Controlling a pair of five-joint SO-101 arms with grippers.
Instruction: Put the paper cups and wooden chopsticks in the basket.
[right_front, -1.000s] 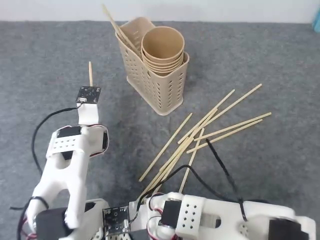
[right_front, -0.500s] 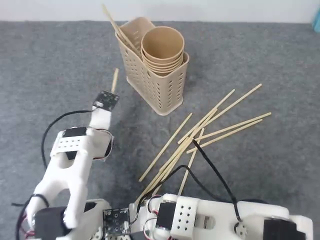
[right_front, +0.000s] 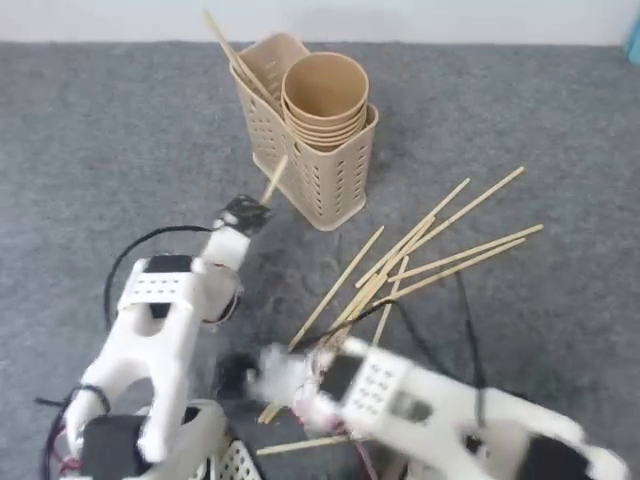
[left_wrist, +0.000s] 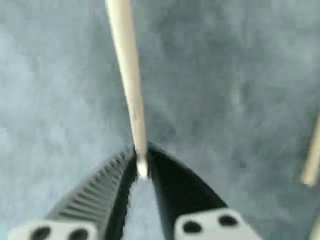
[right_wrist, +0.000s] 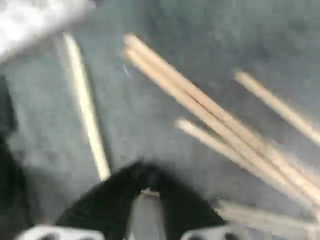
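Grey carpet-like table surface (right_front: 100, 130), pale wall strip (right_front: 400, 20) along the far edge, soft even light

- Held chopstick (left_wrist: 131, 85): its far end is cut off by the picture's edge. In the high view its lower length is hidden behind the wrist camera.
- Left tool (left_wrist: 141, 167): its base runs off the frame edge.
- Paper cups (right_front: 325, 90): nested, with their sides hidden behind the basket (right_front: 320, 185) wall. Their number cannot be told.
- Basket chopsticks (right_front: 235, 60): the lower ends are hidden inside the basket.
- Loose chopsticks (right_front: 372, 288): the near ends are covered by the right arm (right_front: 420, 405).
- Right arm: smeared by blur, so its outline is unclear.
- Right tool (right_wrist: 146, 182): blurred, and whether it grips anything cannot be told.
- Edge chopstick (left_wrist: 312, 155): cut off by the frame.
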